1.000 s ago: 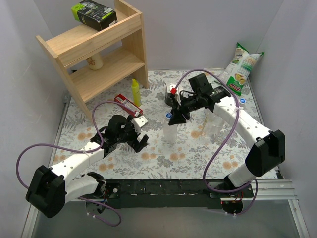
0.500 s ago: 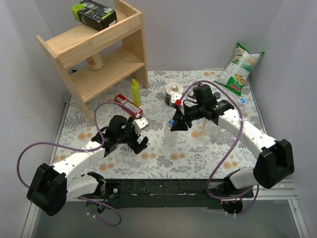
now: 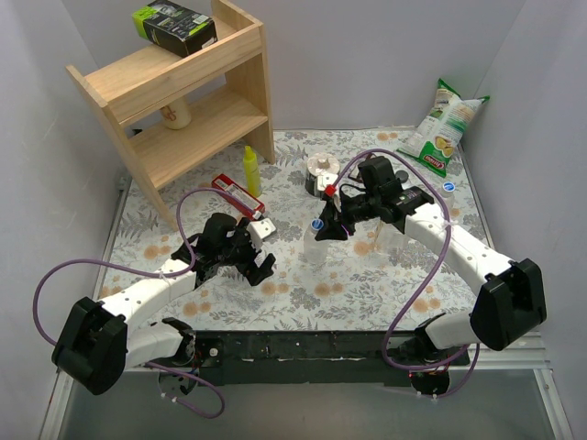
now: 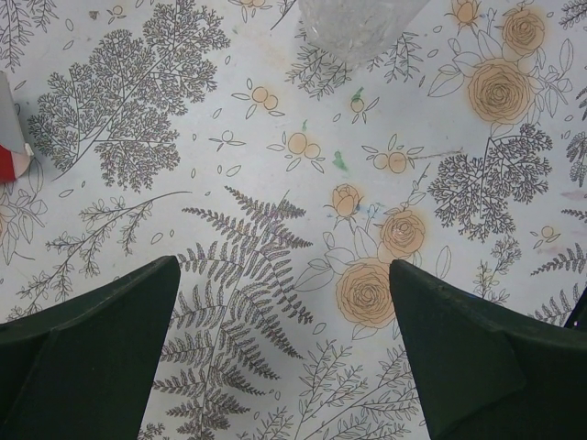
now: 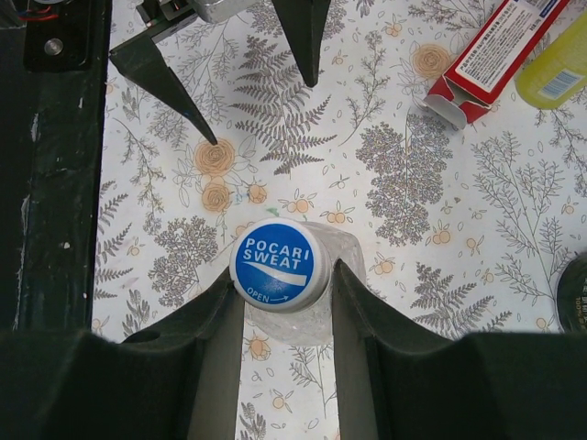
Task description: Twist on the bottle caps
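Observation:
My right gripper [image 5: 280, 275] is shut on a blue bottle cap [image 5: 280, 264] printed POCARI SWEAT. The cap sits right over the top of a clear upright bottle [image 5: 347, 258], whose neck is hidden under it. In the top view the cap [image 3: 316, 224] and right gripper [image 3: 324, 228] are above this bottle [image 3: 315, 251] at the mat's middle. My left gripper [image 3: 260, 263] hangs open just left of the bottle, with nothing between its fingers. Its wrist view shows the left gripper [image 4: 284, 275] over bare mat and the bottle's base [image 4: 362, 23] at the top edge. More clear bottles [image 3: 390, 234] stand to the right.
A wooden shelf [image 3: 183, 92] with a green box [image 3: 174, 26] stands at back left. A yellow squeeze bottle [image 3: 249, 170] and a red box [image 3: 237, 194] lie beside it. A chip bag [image 3: 447, 124] leans at back right, with a blue-capped bottle nearby.
My right gripper carried the blue cap down and slightly towards the front, onto the top of the middle bottle. The left gripper hardly moved.

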`<state>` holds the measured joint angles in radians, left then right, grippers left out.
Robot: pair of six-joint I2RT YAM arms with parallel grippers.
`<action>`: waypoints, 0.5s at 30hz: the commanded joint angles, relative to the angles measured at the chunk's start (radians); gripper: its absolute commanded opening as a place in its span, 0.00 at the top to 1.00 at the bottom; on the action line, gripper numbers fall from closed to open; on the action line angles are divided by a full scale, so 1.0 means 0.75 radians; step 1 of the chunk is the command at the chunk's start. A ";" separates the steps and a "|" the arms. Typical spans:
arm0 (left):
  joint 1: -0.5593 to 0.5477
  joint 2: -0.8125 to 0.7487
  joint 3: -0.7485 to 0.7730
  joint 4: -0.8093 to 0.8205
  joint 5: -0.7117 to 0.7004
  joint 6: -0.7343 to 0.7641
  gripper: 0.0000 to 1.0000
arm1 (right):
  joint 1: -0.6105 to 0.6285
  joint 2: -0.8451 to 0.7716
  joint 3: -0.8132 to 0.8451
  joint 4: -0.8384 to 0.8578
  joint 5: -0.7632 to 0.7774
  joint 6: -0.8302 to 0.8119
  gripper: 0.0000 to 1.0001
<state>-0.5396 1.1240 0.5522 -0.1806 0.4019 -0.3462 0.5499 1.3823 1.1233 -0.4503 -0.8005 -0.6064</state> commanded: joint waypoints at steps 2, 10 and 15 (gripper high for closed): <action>0.006 -0.006 0.000 0.002 0.025 0.018 0.02 | -0.003 0.024 0.016 0.005 0.002 -0.044 0.61; 0.008 -0.008 -0.004 0.008 0.027 0.020 0.02 | -0.005 0.030 0.004 0.028 0.026 -0.026 0.50; 0.008 -0.004 -0.004 0.008 0.033 0.022 0.02 | -0.005 0.028 0.022 0.024 0.039 -0.018 0.32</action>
<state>-0.5385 1.1240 0.5518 -0.1802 0.4049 -0.3435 0.5499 1.4036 1.1229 -0.4454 -0.7795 -0.6136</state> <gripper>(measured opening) 0.982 0.652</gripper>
